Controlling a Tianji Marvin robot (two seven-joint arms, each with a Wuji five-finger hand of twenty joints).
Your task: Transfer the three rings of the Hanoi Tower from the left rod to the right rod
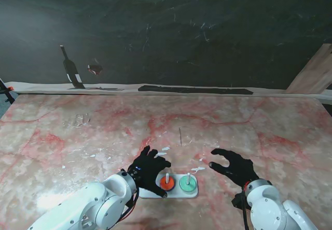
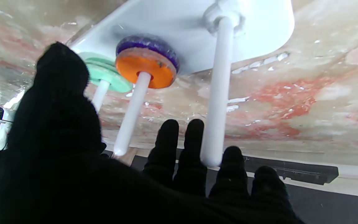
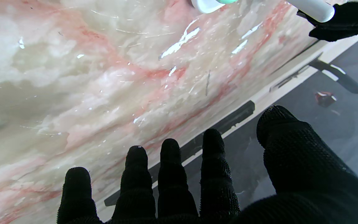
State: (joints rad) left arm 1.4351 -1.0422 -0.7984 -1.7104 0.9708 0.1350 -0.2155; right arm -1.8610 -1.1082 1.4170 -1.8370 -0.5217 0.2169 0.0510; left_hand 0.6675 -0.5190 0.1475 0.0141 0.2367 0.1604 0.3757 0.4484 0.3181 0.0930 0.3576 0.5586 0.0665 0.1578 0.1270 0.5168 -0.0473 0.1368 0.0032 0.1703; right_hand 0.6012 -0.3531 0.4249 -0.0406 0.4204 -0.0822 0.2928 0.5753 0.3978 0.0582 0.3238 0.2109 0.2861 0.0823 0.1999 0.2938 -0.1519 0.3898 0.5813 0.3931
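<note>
The white tower base (image 1: pixel 177 193) lies near me at the table's middle. An orange ring (image 1: pixel 166 183) sits on its middle rod, and a green ring (image 1: pixel 188 184) on its right rod. In the left wrist view the orange ring (image 2: pixel 144 70) rests on a purple ring (image 2: pixel 149 43), the green ring (image 2: pixel 106 74) is beyond, and the left rod (image 2: pixel 218 93) is bare. My left hand (image 1: pixel 147 168) hovers over the left rod, fingers spread, open, holding nothing. My right hand (image 1: pixel 233 166) is open to the right of the base, apart from it.
The table is pink-veined marble (image 1: pixel 249 126) with small white flecks near the base. A dark strip (image 1: pixel 194 90) lies along the table's far edge. A bottle shape (image 1: pixel 70 69) shows on the black backdrop at the far left.
</note>
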